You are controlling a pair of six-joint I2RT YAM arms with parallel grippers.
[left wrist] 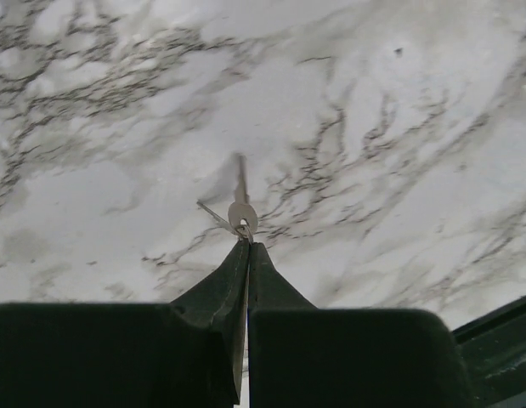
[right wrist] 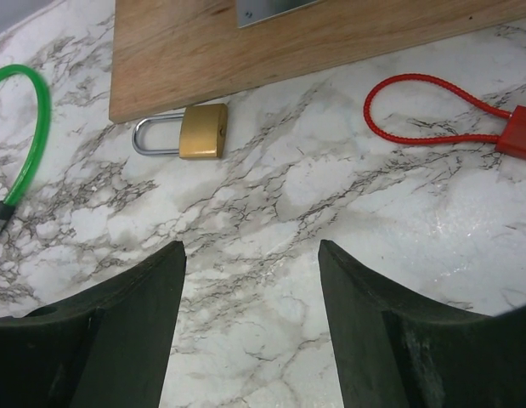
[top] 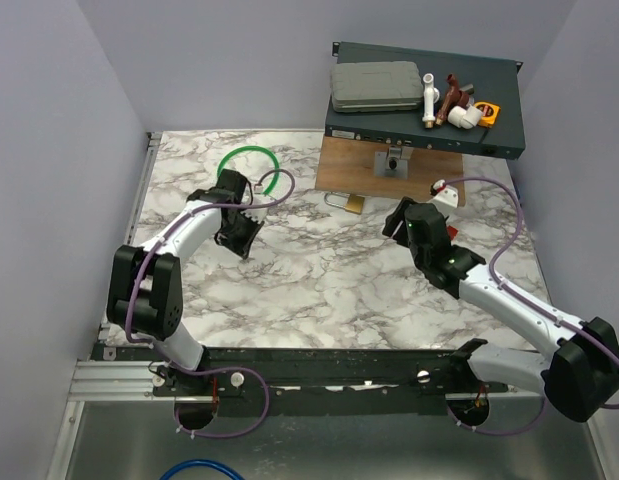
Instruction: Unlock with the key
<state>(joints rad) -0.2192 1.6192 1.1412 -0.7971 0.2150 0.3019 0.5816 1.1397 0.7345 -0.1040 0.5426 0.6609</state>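
Between left fingers (left wrist: 213, 293), wrist-view only: keys (left wrist: 242, 216)

key (left wrist: 242, 217): 2 | padlock (right wrist: 203, 132): 1 | green cable (top: 247, 149): 1 | red cord (right wrist: 367, 110): 1

Bright, even light; soft shadows.

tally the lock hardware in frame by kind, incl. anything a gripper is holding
Brass padlock: 1
Green cable loop: 1
Red cord loop with a red tag: 1
Silver keys, pinched in the left gripper: 2
Total: 5
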